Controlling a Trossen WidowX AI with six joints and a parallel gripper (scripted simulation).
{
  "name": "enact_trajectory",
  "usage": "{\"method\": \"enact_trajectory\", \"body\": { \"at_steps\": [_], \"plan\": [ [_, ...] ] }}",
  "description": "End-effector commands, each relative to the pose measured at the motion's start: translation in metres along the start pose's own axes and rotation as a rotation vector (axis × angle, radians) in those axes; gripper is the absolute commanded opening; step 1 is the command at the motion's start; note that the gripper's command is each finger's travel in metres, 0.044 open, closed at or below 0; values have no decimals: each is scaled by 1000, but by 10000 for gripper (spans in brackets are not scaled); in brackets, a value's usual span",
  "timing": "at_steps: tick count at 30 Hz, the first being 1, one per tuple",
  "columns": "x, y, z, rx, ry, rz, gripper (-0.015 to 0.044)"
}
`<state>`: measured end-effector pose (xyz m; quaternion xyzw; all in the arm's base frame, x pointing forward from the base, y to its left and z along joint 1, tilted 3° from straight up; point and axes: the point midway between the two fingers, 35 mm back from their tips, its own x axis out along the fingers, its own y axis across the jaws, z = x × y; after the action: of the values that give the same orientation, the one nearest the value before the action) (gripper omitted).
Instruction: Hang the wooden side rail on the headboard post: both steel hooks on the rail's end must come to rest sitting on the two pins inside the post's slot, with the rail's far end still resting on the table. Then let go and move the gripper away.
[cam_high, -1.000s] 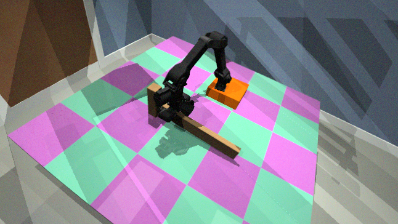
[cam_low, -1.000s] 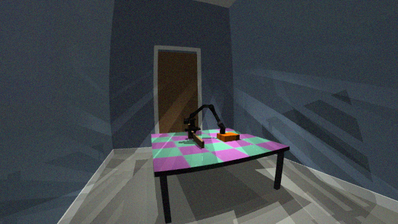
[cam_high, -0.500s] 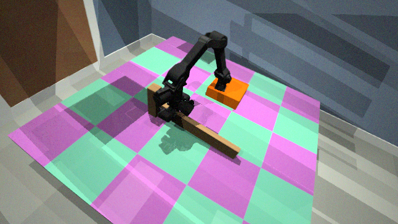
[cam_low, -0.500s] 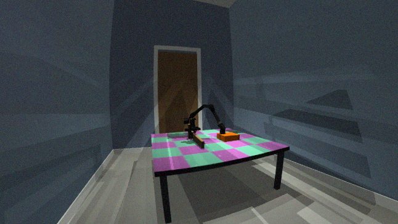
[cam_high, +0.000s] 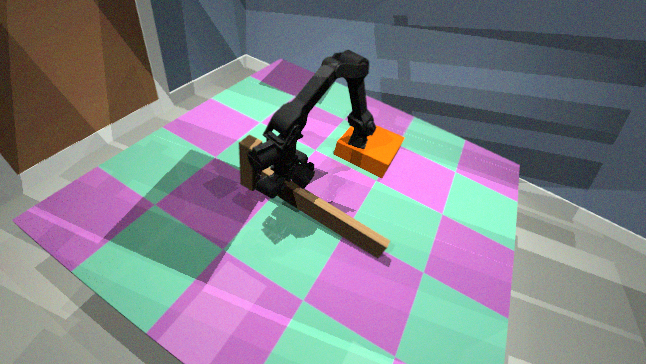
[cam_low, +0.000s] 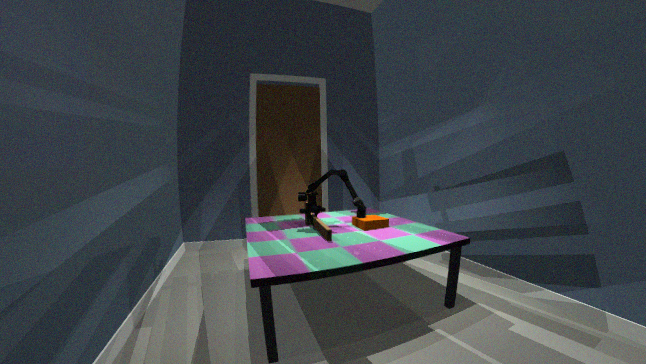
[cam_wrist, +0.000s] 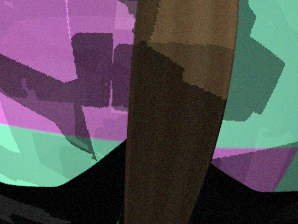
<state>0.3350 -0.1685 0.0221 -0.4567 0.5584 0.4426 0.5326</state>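
The wooden side rail (cam_high: 345, 219) (cam_low: 321, 227) (cam_wrist: 175, 110) slants from the post toward the front right in the top view. Its far end is low at the table top. The headboard post (cam_high: 246, 167) stands upright at the rail's other end, partly hidden behind the gripper. My gripper (cam_high: 286, 185) is shut on the rail near the post, and in the wrist view the rail runs down between the black fingers. The steel hooks, the slot and the pins are hidden, so whether the hooks sit on the pins cannot be seen.
The arm's base stands on an orange block (cam_high: 382, 150) (cam_low: 370, 222) behind the rail. The arm arches from there over to the post. The checkered table (cam_high: 372, 295) (cam_low: 330, 257) has free edges. A door and walls stand beyond it.
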Motion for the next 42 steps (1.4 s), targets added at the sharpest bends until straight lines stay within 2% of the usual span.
{"method": "enact_trajectory", "body": {
  "at_steps": [1, 42],
  "plan": [
    [-1, -2, -2, -2, 6, -9, 0],
    [-2, -1, -6, -2, 6, -9, 0]
  ]
}}
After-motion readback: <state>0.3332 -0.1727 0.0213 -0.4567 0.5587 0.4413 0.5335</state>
